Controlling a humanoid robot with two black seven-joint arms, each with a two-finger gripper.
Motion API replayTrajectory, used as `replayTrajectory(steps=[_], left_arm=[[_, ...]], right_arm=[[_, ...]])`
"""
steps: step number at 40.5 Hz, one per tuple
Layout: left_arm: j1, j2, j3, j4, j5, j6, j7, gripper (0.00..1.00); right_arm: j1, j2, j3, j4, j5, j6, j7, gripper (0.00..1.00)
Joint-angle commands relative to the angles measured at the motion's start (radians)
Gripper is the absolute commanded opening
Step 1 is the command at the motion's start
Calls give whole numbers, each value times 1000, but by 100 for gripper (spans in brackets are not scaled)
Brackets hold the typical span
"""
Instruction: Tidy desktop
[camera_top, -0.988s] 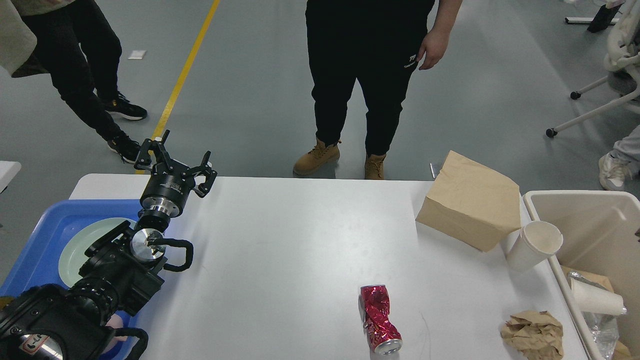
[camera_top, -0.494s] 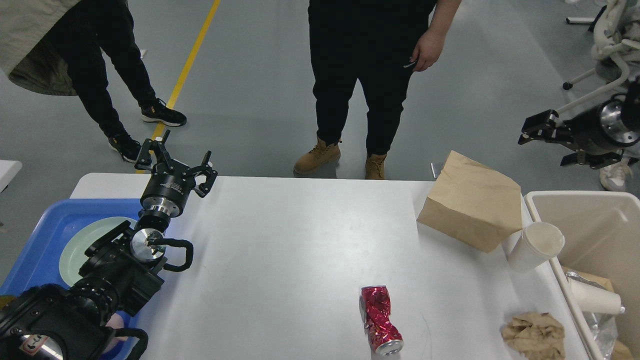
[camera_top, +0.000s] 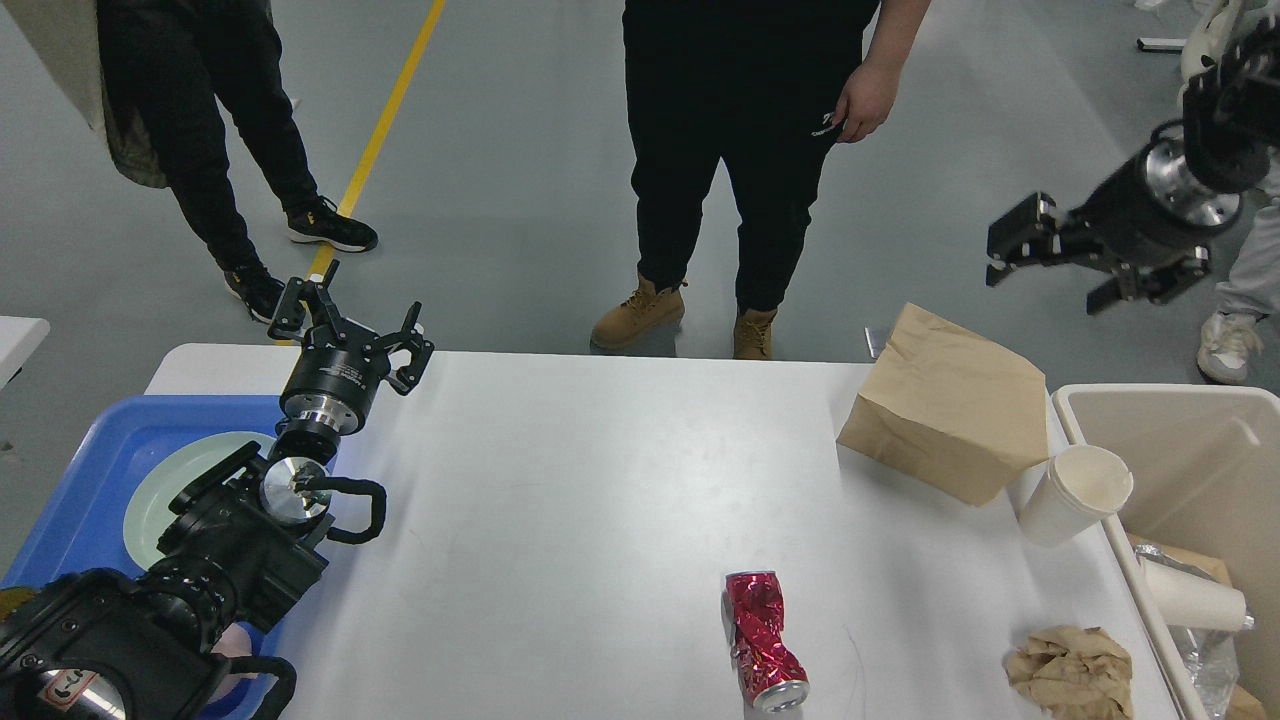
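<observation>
Desktop (camera_top: 600, 500) fills the lower middle of the frame, white and wide, with litter left on its right side: a crushed red can (camera_top: 762, 640) at lower centre, a crumpled brown paper wad (camera_top: 1068, 668) at the lower right, a white paper cup (camera_top: 1075, 492) tipped against the beige bin (camera_top: 1180, 450), and a brown paper bag (camera_top: 950, 400) at the right far edge. At the left edge a blue tray (camera_top: 70, 490) holds a pale green plate (camera_top: 160, 480).

What has changed is the right gripper (camera_top: 1050, 268): a second ago it was absent from view, half a second ago it showed at the right edge, and now it has swung further in and hangs in the upper right of the frame, above and just right of the bag. Its fingers stand spread and carry nothing. I judge this the start of a reach toward the right-hand litter, probably the bag or cup, with the bin as destination.

The left gripper (camera_top: 345, 315) has kept its place over the desktop's far left corner, fingers parted and empty. The litter has not shifted. Two standing people show beyond the desktop; the one at upper left has stepped slightly.
</observation>
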Motion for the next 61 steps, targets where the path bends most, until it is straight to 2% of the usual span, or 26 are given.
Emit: replayTrajectory(steps=[1, 11, 20, 28, 32, 37, 45, 48, 50, 51, 53, 56, 57, 58, 61], left_arm=[[0, 0, 0, 0, 0, 0, 0, 96], [0, 0, 0, 0, 0, 0, 0, 96], [0, 0, 0, 0, 0, 0, 0, 96], [1, 0, 0, 0, 0, 0, 0, 96], [0, 0, 0, 0, 0, 0, 0, 96], [0, 0, 0, 0, 0, 0, 0, 96], [0, 0, 0, 0, 0, 0, 0, 96], [0, 0, 0, 0, 0, 0, 0, 96], [0, 0, 0, 0, 0, 0, 0, 96], [0, 0, 0, 0, 0, 0, 0, 96], [1, 0, 0, 0, 0, -1, 0, 96], [1, 0, 0, 0, 0, 0, 0, 96], [0, 0, 0, 0, 0, 0, 0, 96], [1, 0, 0, 0, 0, 0, 0, 96], [0, 0, 0, 0, 0, 0, 0, 96]], right_arm=[[-136, -63, -19, -20, 0, -71, 2, 100], [-283, -115, -1, -22, 0, -135, 2, 100], [-426, -115, 31, -30, 6, -299, -1, 100], [-521, -109, 43, -91, 17, -324, -1, 100], [-540, -107, 60, -105, 17, -349, -1, 100], [-541, -106, 86, -96, 20, -437, -1, 99], [-555, -104, 99, -94, 20, -461, -1, 96], [-563, -104, 105, -94, 18, -462, -1, 87], [-573, -104, 116, -96, 18, -462, -1, 77], [-576, -104, 120, -94, 18, -462, -1, 62], [-578, -104, 122, -94, 18, -458, -1, 40], [-579, -104, 120, -93, 18, -456, -1, 16], [-582, -104, 120, -93, 18, -456, -1, 4], [-584, -104, 120, -93, 18, -455, -1, 0], [-582, -104, 120, -91, 20, -445, -1, 0]])
